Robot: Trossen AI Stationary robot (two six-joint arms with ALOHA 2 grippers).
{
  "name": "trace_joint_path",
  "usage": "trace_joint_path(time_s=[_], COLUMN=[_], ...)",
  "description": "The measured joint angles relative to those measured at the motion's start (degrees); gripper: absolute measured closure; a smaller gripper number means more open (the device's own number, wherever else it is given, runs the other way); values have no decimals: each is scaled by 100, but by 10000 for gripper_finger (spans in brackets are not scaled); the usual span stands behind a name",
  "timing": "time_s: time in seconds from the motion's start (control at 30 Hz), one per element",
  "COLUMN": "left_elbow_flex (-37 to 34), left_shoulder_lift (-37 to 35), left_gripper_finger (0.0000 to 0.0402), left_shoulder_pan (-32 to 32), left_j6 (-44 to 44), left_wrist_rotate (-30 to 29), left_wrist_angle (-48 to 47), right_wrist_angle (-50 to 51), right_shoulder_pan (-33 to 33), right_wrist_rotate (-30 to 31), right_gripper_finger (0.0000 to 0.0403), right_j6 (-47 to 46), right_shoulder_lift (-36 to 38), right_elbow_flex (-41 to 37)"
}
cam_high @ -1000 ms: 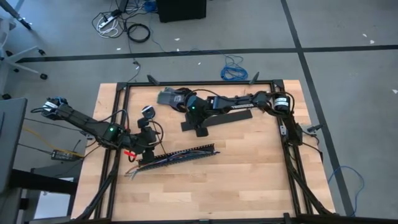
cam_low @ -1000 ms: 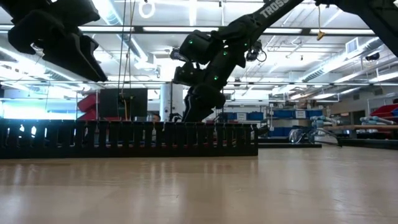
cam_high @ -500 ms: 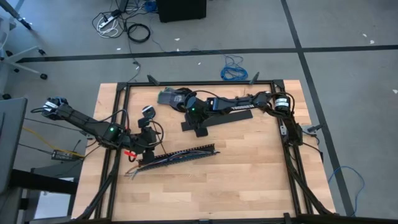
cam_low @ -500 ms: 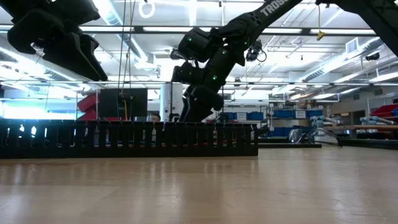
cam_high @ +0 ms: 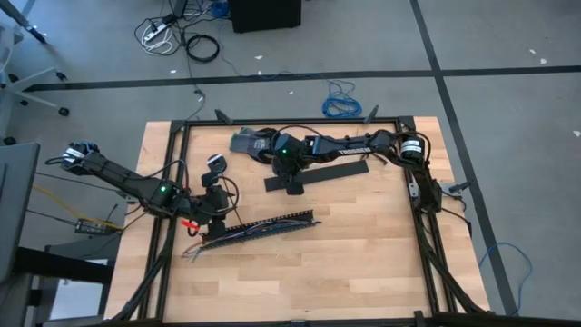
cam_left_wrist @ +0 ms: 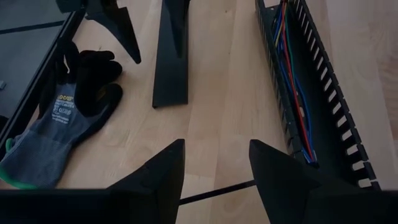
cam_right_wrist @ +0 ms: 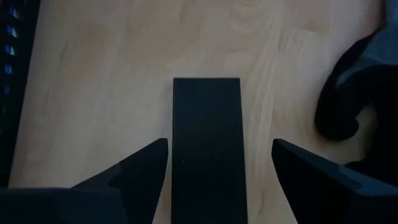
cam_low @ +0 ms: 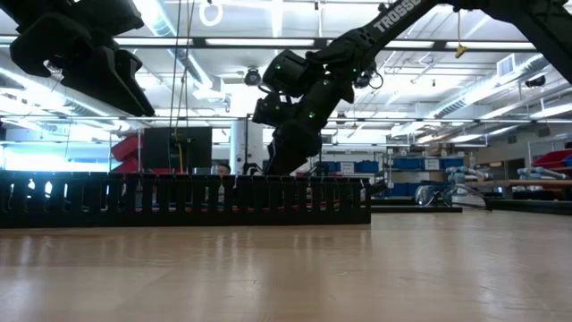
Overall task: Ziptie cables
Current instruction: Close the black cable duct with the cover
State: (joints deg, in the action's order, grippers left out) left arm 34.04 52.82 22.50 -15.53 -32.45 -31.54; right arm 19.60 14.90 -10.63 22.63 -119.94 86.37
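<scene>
On the pale wooden table [cam_high: 363, 254], framed by its black rail, the long black slotted cable channel [cam_high: 263, 227] lay slantwise toward my left side, and the loose bundle of thin blue, grey, green and red cables [cam_left_wrist: 289, 81] ran along inside it, splaying past its left end. Farther back lay the flat black plastic cover strip [cam_high: 313, 173], apart from the channel, with a grey-and-black work glove [cam_left_wrist: 62, 118] just beside its far end. My right gripper [cam_right_wrist: 217, 165] hung low over that strip with its fingers spread wide on either side of it, gripping nothing. My left gripper [cam_left_wrist: 214, 168] hovered by the channel's left end, its fingers partly apart and empty, a thin dark strand crossing between them.

To my mind the step in hand was taking up the strip. Doing it well meant lowering squarely, keeping the strip centred between the fingers, closing across its narrow width, and staying clear of the glove.
</scene>
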Motion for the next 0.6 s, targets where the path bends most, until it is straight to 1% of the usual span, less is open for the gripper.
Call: trace_joint_path(time_s=[0.1, 0.17, 0.23, 0.33, 0.6], left_elbow_flex=[0, 0, 0, 0, 0], left_shoulder_lift=[0, 0, 0, 4, 2], left_gripper_finger=[229, 229, 229, 229, 229], left_shoulder_pan=[0, 0, 0, 0, 0], left_j6=[2, 3, 3, 2, -13], left_wrist_rotate=[2, 2, 3, 8, 15], left_wrist_angle=[-1, 0, -1, 31, 34], right_wrist_angle=[-28, -51, 140, 62, 85], right_shoulder_pan=[0, -1, -2, -2, -7], right_wrist_rotate=[-3, 27, 55, 78, 187], right_gripper_finger=[121, 121, 121, 122, 133], right_j6=[-10, -10, -9, -14, -26], right_shoulder_lift=[2, -116, -246, -353, -365], right_elbow_flex=[-44, -55, -73, -67, -60])
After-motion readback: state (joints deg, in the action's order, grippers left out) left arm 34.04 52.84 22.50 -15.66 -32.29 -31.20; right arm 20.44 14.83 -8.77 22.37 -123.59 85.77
